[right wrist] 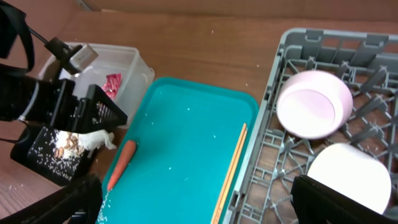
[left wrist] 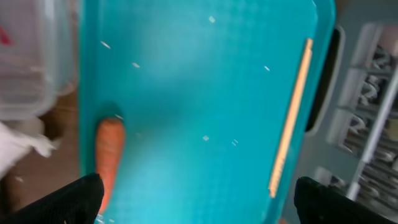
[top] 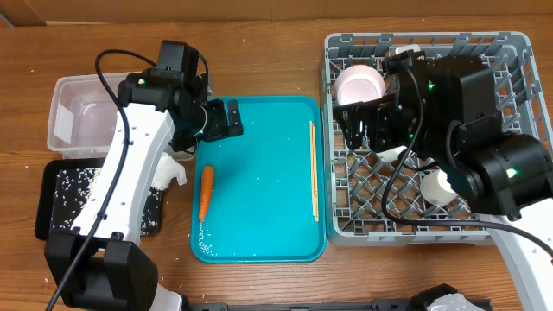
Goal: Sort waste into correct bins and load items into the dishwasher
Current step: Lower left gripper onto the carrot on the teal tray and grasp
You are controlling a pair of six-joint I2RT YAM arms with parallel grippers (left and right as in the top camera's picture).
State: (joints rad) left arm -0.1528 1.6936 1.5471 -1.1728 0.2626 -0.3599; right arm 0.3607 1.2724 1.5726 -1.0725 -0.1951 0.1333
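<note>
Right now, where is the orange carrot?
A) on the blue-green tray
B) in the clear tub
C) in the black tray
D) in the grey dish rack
A: the carrot lies on the teal tray, close to its left edge and across from the chopsticks on the tray's right side.

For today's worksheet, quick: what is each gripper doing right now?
Left gripper: open, holding nothing.
Right gripper: open, holding nothing.
</note>
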